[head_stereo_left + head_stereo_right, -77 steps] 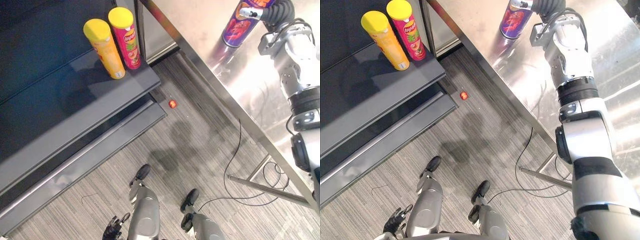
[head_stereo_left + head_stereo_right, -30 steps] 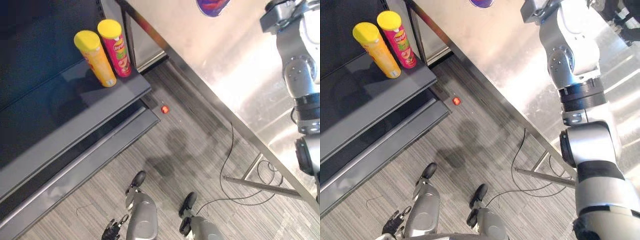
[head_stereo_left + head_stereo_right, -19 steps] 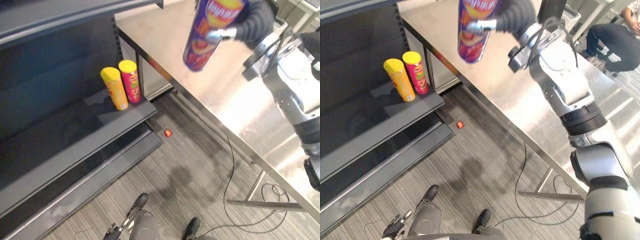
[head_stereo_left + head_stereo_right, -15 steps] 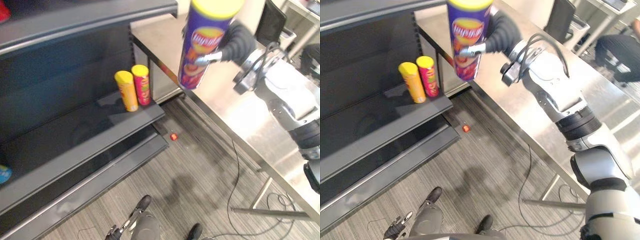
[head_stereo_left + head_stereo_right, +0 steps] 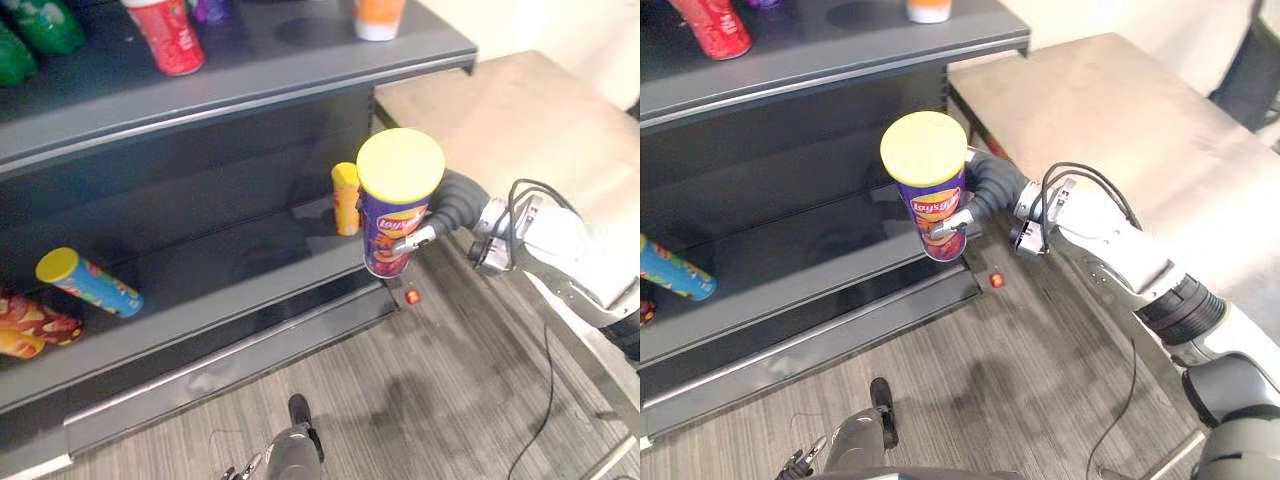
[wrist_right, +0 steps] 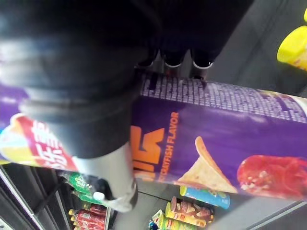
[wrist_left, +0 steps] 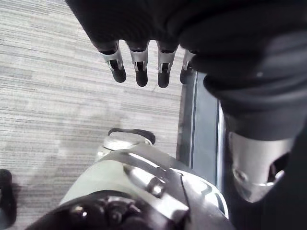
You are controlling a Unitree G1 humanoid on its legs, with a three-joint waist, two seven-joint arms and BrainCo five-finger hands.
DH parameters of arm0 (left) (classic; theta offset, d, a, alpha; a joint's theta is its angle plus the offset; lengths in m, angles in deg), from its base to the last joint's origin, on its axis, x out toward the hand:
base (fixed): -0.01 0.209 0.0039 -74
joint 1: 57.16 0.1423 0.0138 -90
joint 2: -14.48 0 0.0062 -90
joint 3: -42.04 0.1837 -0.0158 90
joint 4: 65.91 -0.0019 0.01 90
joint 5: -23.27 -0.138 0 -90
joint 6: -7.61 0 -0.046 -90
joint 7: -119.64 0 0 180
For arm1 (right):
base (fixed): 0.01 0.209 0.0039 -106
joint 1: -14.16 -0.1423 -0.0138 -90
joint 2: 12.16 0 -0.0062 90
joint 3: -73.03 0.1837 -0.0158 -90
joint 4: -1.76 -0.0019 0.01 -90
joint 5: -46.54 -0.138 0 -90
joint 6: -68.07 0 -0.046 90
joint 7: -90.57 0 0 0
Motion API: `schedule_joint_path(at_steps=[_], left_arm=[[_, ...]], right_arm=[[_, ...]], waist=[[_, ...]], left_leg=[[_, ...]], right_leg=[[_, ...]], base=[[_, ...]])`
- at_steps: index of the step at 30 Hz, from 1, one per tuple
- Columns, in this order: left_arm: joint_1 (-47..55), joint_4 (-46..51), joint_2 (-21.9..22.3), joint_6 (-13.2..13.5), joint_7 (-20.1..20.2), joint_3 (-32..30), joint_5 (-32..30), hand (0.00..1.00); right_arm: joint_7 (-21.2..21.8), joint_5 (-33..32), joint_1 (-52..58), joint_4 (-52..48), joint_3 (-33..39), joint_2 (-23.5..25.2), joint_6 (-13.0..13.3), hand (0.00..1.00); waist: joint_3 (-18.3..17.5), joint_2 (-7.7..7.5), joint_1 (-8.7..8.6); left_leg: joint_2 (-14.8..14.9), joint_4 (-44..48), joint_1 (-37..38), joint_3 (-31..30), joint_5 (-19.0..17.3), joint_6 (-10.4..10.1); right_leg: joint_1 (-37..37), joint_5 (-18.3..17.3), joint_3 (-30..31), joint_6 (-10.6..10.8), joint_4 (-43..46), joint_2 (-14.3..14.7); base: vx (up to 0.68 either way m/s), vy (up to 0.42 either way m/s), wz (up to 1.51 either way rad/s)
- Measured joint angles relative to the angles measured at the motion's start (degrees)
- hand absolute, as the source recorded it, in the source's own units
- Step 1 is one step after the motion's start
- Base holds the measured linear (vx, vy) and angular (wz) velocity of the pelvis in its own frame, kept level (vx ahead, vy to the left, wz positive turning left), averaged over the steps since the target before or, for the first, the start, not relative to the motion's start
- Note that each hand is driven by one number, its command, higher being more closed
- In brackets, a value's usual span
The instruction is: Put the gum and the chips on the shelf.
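Note:
A tall purple chips can (image 5: 398,215) with a yellow lid hangs upright in front of the right end of the dark shelf's middle board (image 5: 210,275). My right hand (image 5: 447,210) is shut on the can from its right side. In the right wrist view the fingers (image 6: 172,60) and the thumb (image 6: 112,179) wrap the purple can (image 6: 225,153). A yellow chips can (image 5: 346,198) stands on the middle board just behind it. My left hand (image 7: 139,67) hangs low over the floor with straight fingers, holding nothing. A small red-orange thing (image 5: 412,296) lies on the floor by the shelf's corner.
A blue can (image 5: 88,282) stands on the middle board at the left, beside red and yellow cans. The top board carries a red can (image 5: 165,35), green bottles (image 5: 30,30) and an orange cup (image 5: 378,15). A steel table (image 5: 520,120) stands to the right.
The camera has tilted up toward the shelf. My right hand has carried the purple can away from over the steel table and up in front of the middle board.

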Motion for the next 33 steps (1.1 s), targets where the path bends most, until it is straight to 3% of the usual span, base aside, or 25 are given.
schedule_joint_path(at_steps=[1,4,5,6,7,8,9,10,11,13,14,15,16,18,19,20,22,24,28,31,33], left_arm=[[0.1,0.1,-0.1,0.0,0.0,0.0,-0.6,0.00],[0.5,-0.1,-0.4,-0.3,0.3,0.1,-1.0,0.00],[0.6,-0.1,-1.4,-0.4,0.9,0.2,-1.9,0.00],[0.6,-0.5,-2.2,-0.5,1.2,1.2,-3.5,0.00],[0.7,-0.5,-2.5,-0.8,1.2,1.9,-3.7,0.00],[0.9,-0.8,-2.8,-1.1,1.2,3.8,-4.7,0.00],[0.8,-1.0,-3.4,-1.1,1.1,4.6,-4.8,0.00],[-0.2,-2.3,-3.9,-1.1,1.2,5.5,-4.9,0.00],[-0.5,-2.6,-4.3,-1.1,1.1,6.4,-4.8,0.00],[-1.1,-2.6,-4.7,-1.1,1.1,7.4,-4.6,0.00],[-1.4,-2.6,-4.8,-0.9,1.1,7.6,-4.6,0.00],[-1.4,-2.7,-5.1,-0.8,1.2,7.9,-4.6,0.00],[-2.0,-2.6,-6.8,-0.8,1.3,9.7,-4.7,0.00],[-1.9,-3.1,-6.1,-0.9,1.2,10.5,-4.7,0.00],[-1.6,-2.8,-5.6,-0.9,1.2,11.1,-4.7,0.00],[-1.4,-2.6,-4.6,-0.8,1.1,11.2,-4.6,0.00],[-1.1,-2.6,-4.4,-0.8,1.1,11.2,-4.6,0.00],[-1.1,-2.6,-4.4,-0.7,1.2,10.7,-4.6,0.00],[-1.2,-2.8,-4.3,-0.7,1.3,10.3,-4.8,0.00],[-1.3,-3.3,-4.2,-1.0,1.3,10.3,-4.8,0.00],[-2.5,-4.6,-4.3,-1.1,1.3,10.3,-5.0,0.00]], right_arm=[[0.2,0.0,0.0,0.0,0.1,0.4,-0.1,1.00],[0.8,0.0,0.1,-0.6,0.8,2.9,-0.2,1.00],[1.2,0.0,0.7,-1.7,1.8,3.0,-0.2,1.00],[1.5,0.0,1.7,-2.5,2.7,2.9,-0.2,1.00],[1.6,0.0,2.4,-3.0,3.3,2.9,-0.2,1.00],[1.6,0.0,4.8,-3.7,5.0,3.0,-0.1,1.00],[1.6,0.0,6.1,-3.8,5.9,3.2,-0.1,1.00],[1.6,0.1,8.0,-3.5,6.4,3.2,-0.3,1.00],[1.6,0.0,9.5,-3.4,6.5,3.2,-0.9,1.00],[1.6,0.0,12.1,-3.5,6.5,3.1,-0.9,1.00],[1.6,0.0,13.6,-3.6,6.5,3.0,-1.2,1.00],[1.6,0.0,14.4,-4.1,6.6,2.6,-1.6,1.00],[1.9,-0.1,17.0,-6.1,7.4,0.8,-2.1,1.00],[2.2,-0.1,19.4,-5.9,8.0,0.7,-2.2,1.00],[2.2,-0.1,19.5,-5.9,8.0,0.7,-2.2,1.00],[2.1,-0.1,19.3,-5.9,8.1,0.6,-2.2,1.00],[2.1,-0.1,19.4,-5.6,8.1,0.6,-2.3,1.00],[2.2,-0.2,19.4,-5.6,8.1,0.6,-2.3,1.00],[3.3,-0.2,20.0,-5.9,8.0,1.4,-2.2,1.00],[3.2,-0.2,23.4,-5.8,7.1,6.4,-2.2,1.00],[3.1,-0.2,24.9,-5.0,2.8,10.6,-2.5,1.00]], waist=[[-0.1,-0.15,0.02],[-0.1,-0.21,1.06],[-0.2,-0.86,0.90],[-0.4,-1.15,-0.05],[-0.5,-1.05,-0.56],[-0.7,-0.75,-1.76],[-0.7,-0.58,-2.06],[-0.7,-0.77,-2.56],[-0.7,-0.68,-2.95],[-0.6,-0.67,-3.98],[-0.7,-0.68,-5.10],[-0.9,-1.10,-5.40],[-0.9,-3.57,-5.19],[-1.9,-1.11,-4.52],[-1.8,-0.74,-4.02],[-1.8,1.16,-3.57],[-2.2,2.07,-3.90],[-2.1,1.85,-3.62],[-2.2,1.33,-3.60],[-2.2,1.33,-3.55],[-2.2,1.34,-3.31]], left_leg=[[-0.3,0.4,0.2,0.0,-0.2,-0.3],[-0.5,0.7,4.0,-0.7,-3.4,-4.7],[-1.6,0.6,5.2,-1.9,-4.3,-5.4],[-2.7,0.2,6.3,-3.6,-4.8,-5.1],[-3.1,-0.3,7.1,-4.3,-5.0,-5.0],[-3.0,-1.8,8.2,-6.3,-5.9,-4.8],[-3.1,-2.2,8.2,-7.4,-6.1,-4.8],[-3.3,-3.1,9.0,-9.0,-6.3,-4.9],[-3.3,-4.0,9.9,-10.4,-6.3,-5.0],[-3.7,-4.3,10.0,-13.4,-6.4,-5.1],[-4.1,-4.4,9.4,-15.7,-6.2,-5.4],[-4.6,-4.4,9.0,-16.7,-5.8,-6.1],[-7.7,-5.6,9.4,-19.5,-4.9,-7.7],[-6.5,-7.8,9.7,-22.1,-3.6,-9.0],[-6.0,-8.6,9.5,-22.4,-3.2,-9.4],[-4.4,-10.9,9.1,-23.8,-1.5,-10.5],[-2.8,-13.2,8.7,-25.3,0.2,-11.2],[-1.0,-14.7,8.7,-26.0,1.1,-11.8],[-1.5,-14.8,8.7,-27.0,1.1,-11.8],[-2.1,-14.8,8.8,-28.0,1.0,-11.6],[-2.2,-14.8,8.8,-28.5,0.9,-11.5]], right_leg=[[0.5,0.0,-0.4,0.0,0.7,-0.5],[2.0,0.0,-0.7,0.0,9.7,-3.9],[1.7,0.5,-0.4,-0.7,15.8,-6.9],[0.4,2.8,2.0,-4.8,23.0,-9.8],[-1.0,5.3,4.7,-8.4,26.7,-10.9],[-5.4,8.7,12.4,-14.2,33.8,-11.7],[-7.9,4.4,17.0,-13.6,37.0,-11.1],[-12.5,-2.8,24.3,-12.4,40.7,-8.7],[-15.6,-6.2,29.0,-12.0,39.1,-5.6],[-19.2,-8.1,34.8,-10.7,30.9,-1.2],[-20.7,-7.4,41.1,-8.4,22.9,2.8],[-20.7,-6.1,44.0,-6.4,17.6,4.3],[-22.3,-0.5,45.9,-1.5,10.6,4.3],[-21.8,-1.4,44.0,-2.0,10.9,5.4],[-21.8,-1.7,43.3,-2.4,10.1,6.1],[-21.5,-1.2,41.7,-3.1,7.9,8.1],[-21.0,-0.7,39.7,-3.9,6.0,9.9],[-20.6,-0.3,38.5,-4.5,5.1,11.5],[-19.6,-0.5,37.5,-4.6,4.4,11.4],[-18.5,-0.5,36.9,-4.6,3.6,10.8],[-18.1,-0.5,36.5,-4.6,3.4,10.8]], base=[[0.13,0.103,0.46],[0.13,0.093,0.23],[0.14,0.095,0.44],[0.11,0.089,0.56],[0.16,0.109,0.66],[0.12,0.044,0.56],[0.14,0.025,0.70],[0.14,0.006,0.69],[0.14,0.026,0.67],[0.12,-0.013,0.88],[0.12,-0.062,1.11],[0.15,-0.154,1.43],[0.14,-0.182,1.15],[0.17,-0.188,0.68],[0.18,-0.168,0.24],[0.12,-0.140,0.22],[0.10,-0.142,0.27],[0.12,-0.127,0.15],[0.09,-0.017,0.13],[0.03,0.034,0.15],[-0.02,0.012,0.10]])
